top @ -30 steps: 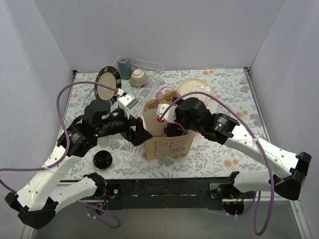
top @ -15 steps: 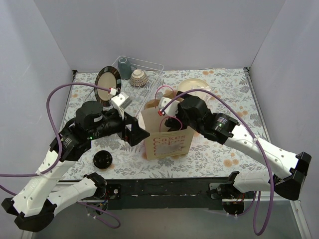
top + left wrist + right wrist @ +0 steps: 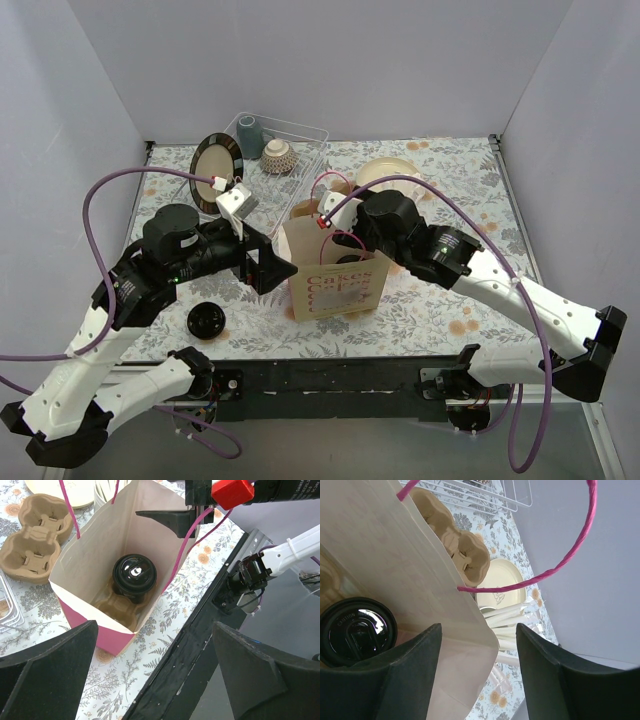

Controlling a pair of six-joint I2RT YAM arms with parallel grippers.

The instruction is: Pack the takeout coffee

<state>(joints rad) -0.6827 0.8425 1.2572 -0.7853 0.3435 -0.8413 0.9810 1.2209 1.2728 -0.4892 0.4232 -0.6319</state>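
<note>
A kraft paper bag [image 3: 332, 283] with pink handles stands upright at the table's middle. One takeout coffee, a cup with a black lid [image 3: 134, 575], sits inside it in a cardboard carrier; it also shows in the right wrist view [image 3: 356, 630]. My left gripper [image 3: 266, 264] is open and empty, just left of the bag and above its rim [image 3: 155, 680]. My right gripper [image 3: 345, 247] is open and empty over the bag's right side; its jaws straddle the bag's wall [image 3: 480, 680]. No other coffee shows.
A loose flat black lid [image 3: 206, 321] lies front left. An empty cardboard carrier [image 3: 37, 535] lies behind the bag. A cream plate [image 3: 388, 175] and white straws [image 3: 512, 615] lie back right. A white wire rack holds a grey cup [image 3: 249, 132]; a dark plate [image 3: 215, 165] leans beside it.
My left gripper has barely moved. My right gripper has risen slightly at the bag's mouth. The bag has gone from tilted to upright.
</note>
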